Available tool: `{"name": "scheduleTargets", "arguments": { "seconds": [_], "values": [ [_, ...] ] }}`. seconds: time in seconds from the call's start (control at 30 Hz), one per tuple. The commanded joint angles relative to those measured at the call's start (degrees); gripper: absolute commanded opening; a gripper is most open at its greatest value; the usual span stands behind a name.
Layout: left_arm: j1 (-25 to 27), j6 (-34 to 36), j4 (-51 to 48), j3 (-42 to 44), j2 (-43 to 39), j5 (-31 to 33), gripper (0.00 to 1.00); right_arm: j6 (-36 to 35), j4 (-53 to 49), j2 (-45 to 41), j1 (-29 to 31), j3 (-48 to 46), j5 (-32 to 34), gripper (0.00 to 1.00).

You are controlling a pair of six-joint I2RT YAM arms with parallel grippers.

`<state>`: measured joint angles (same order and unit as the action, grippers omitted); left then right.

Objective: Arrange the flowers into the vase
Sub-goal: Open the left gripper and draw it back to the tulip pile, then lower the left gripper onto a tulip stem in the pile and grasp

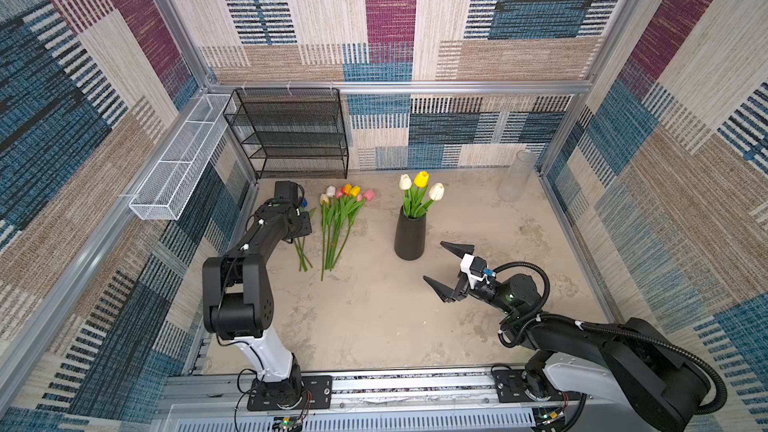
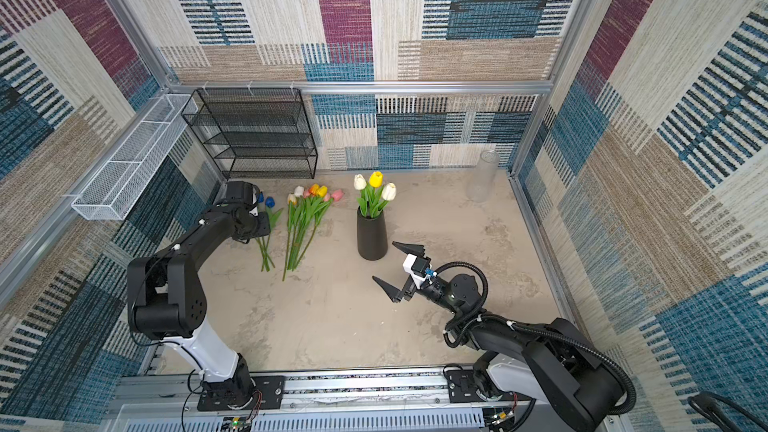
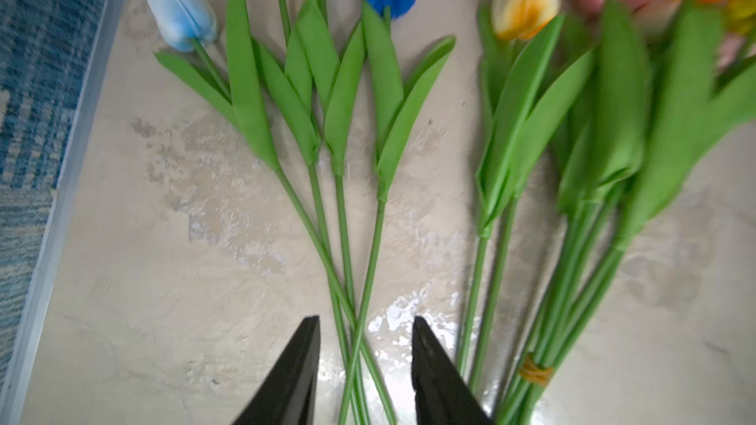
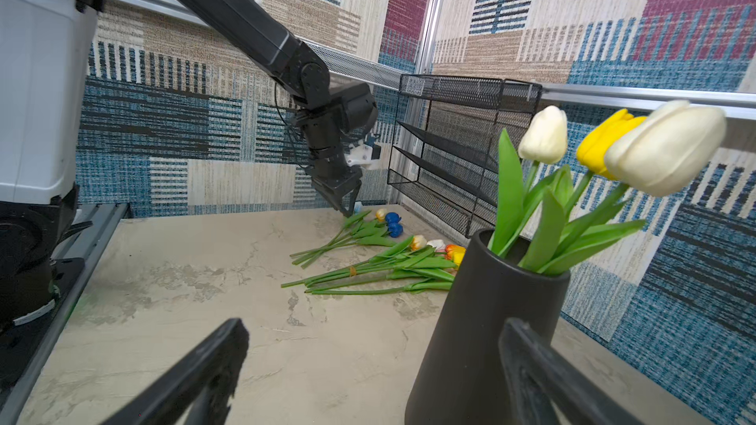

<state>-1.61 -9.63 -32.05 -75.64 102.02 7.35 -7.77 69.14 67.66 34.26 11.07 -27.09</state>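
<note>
End effector (image 3: pixel 365 317) astride stems (image 3: pixel 344 239), wrist-view only

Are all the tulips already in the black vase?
No: only three tulips stand in the black vase, while the other tulips lie on the table.
</note>
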Motion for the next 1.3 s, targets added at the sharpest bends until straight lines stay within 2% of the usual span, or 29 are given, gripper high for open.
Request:
{"name": "scheduleTargets", "arguments": {
  "seconds": [0.0, 0.2, 0.3, 0.5, 0.57, 0.73, 0.77, 0.8, 1.07, 1.27],
  "values": [
    [-0.03, 3.22, -8.54, -4.14, 4.77, 2.33, 0.42, 0.49, 2.22, 0.11, 0.1, 0.7, -4.41, 1.0],
    [0.01, 4.72, -9.6, -8.19, 11.28, 3.24, 0.42, -0.2, 0.5, 0.38, 0.1, 1.59, -6.22, 1.0],
    [-0.05, 5.23, -11.79, -10.96, 14.42, 4.59, 0.39, -0.3, 0.29, 0.67, 0.1, 1.76, -6.09, 1.0],
    [0.33, 5.87, -11.93, -12.65, 16.76, 4.17, 0.34, -0.4, -0.13, 0.7, 0.1, 1.86, -5.88, 1.0],
    [0.56, 6.35, -11.96, -13.5, 18.13, 4.18, 0.29, -0.34, -0.01, 0.98, 0.1, 1.94, -5.78, 1.0],
    [0.73, 6.88, -11.99, -14.94, 20.79, 4.16, 0.29, -0.64, -0.35, 0.77, 0.1, 1.94, -5.37, 1.0],
    [0.73, 6.99, -12.02, -15.14, 21.24, 3.83, 0.26, -0.71, -0.41, 0.66, 0.1, 1.94, -5.26, 1.0],
    [0.79, 6.91, -12.1, -15.37, 21.77, 3.81, 0.19, -0.79, -0.44, 0.63, 0.1, 1.87, -5.03, 1.0],
    [0.92, 5.19, -12.33, -14.81, 20.4, 2.49, 0.07, -0.99, -0.84, 0.28, 0.09, 1.76, -4.42, 1.0],
    [0.99, 4.44, -13.13, -14.21, 16.65, 2.21, 0.05, -0.82, -0.71, 0.46, 0.06, 1.86, -4.5, 1.0]
  ]
}}
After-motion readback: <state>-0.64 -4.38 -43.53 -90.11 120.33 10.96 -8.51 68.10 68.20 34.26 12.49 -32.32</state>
